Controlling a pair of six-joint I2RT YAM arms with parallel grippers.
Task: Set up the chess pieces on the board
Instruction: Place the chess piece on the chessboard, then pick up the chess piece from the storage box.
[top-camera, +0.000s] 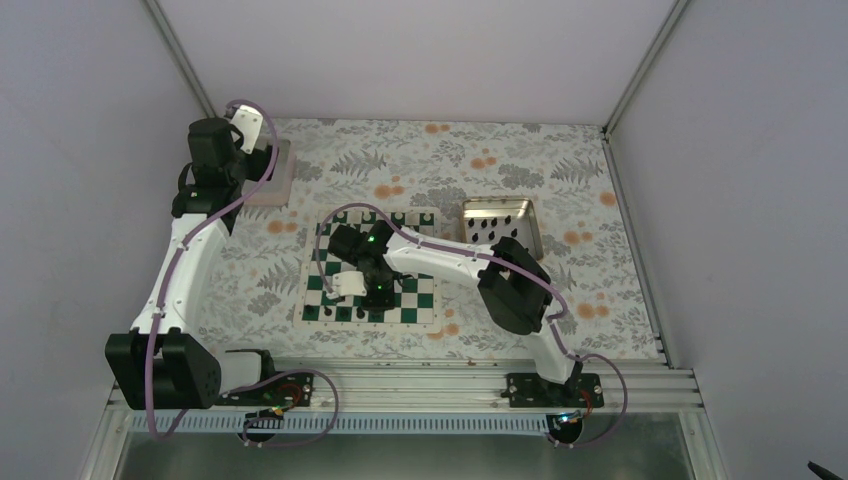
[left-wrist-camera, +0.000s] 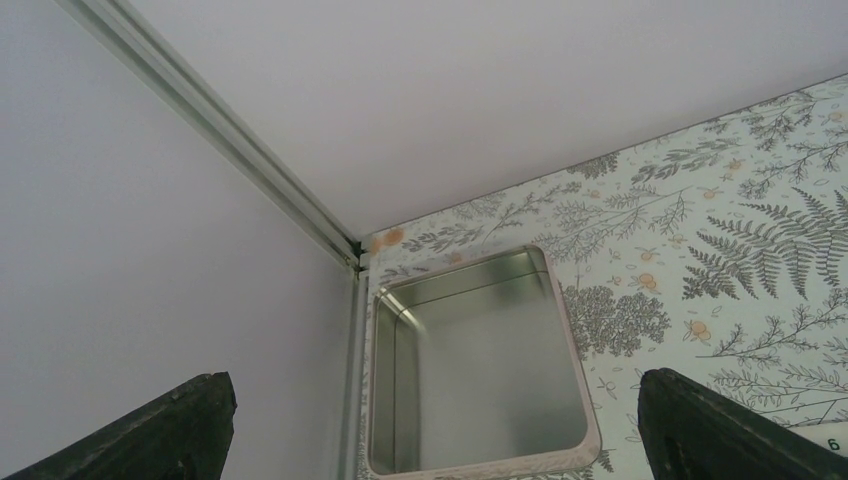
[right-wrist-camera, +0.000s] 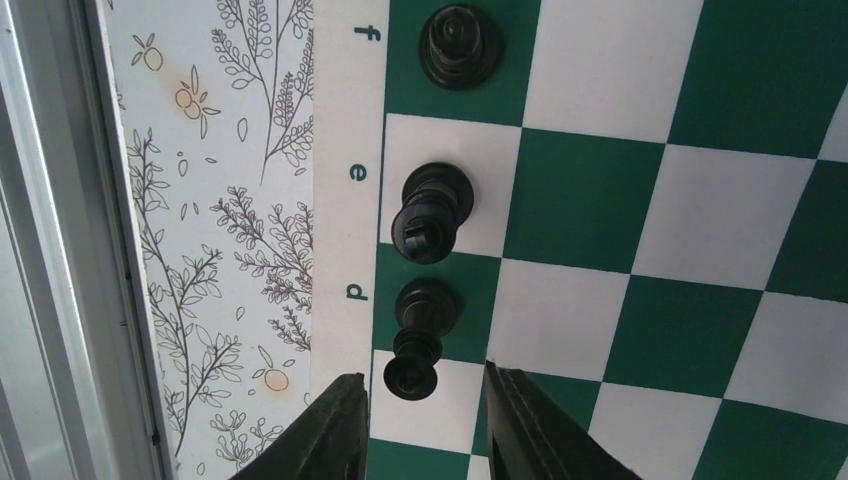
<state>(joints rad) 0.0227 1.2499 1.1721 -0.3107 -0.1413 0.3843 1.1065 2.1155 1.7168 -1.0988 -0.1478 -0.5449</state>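
Three small black turned chess pieces stand in a column on files f, e and d, at the left edge of the flat green-and-white chequered board. The d-file piece reaches between the parted fingers of the right gripper at lower centre, touching neither. The left gripper is spread wide, holding nothing, above a square pale-rimmed tray.

The flat square chess mat of dark green and white squares with a cream border lies flat on the floral surface, about midway across it. Tiny black chess pieces stand in a row along its near edge. Close up, three of them show, one per square: the piece on file f, the piece on file e and the piece on file d, the tallest. More black pieces lie scattered in the metal tray just beyond the mat's far right corner.
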